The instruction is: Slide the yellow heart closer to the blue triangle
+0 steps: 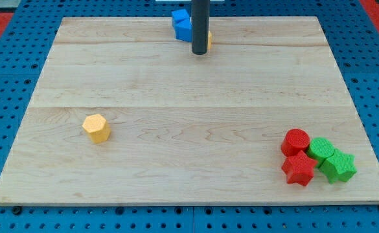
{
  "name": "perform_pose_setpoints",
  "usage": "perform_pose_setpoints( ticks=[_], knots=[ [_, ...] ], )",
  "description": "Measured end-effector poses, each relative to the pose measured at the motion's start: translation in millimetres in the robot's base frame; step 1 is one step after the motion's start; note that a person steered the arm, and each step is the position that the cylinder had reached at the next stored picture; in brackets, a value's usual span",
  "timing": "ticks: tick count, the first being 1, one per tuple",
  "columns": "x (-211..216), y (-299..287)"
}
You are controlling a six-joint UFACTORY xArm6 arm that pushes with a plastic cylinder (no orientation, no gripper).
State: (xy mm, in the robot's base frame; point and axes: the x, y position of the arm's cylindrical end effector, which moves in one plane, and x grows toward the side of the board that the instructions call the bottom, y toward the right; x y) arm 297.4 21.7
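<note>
My tip rests on the board near the view's top centre. Right behind the rod, a sliver of a yellow block shows at its right side; its shape is hidden, so I cannot tell whether it is the heart. Blue blocks sit just left of the rod at the top edge, touching or nearly touching it; their shapes are partly hidden. A yellow hexagon-like block lies alone at the view's left, well below and left of my tip.
A red cylinder, a red star, a green cylinder and a green star cluster at the view's bottom right. The wooden board lies on a blue pegboard.
</note>
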Motion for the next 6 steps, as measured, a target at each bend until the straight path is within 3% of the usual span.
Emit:
perform_pose_setpoints(
  ticks=[2,6],
  knots=[
    [-13.3,26.0],
    [-41.1,24.5]
  ],
)
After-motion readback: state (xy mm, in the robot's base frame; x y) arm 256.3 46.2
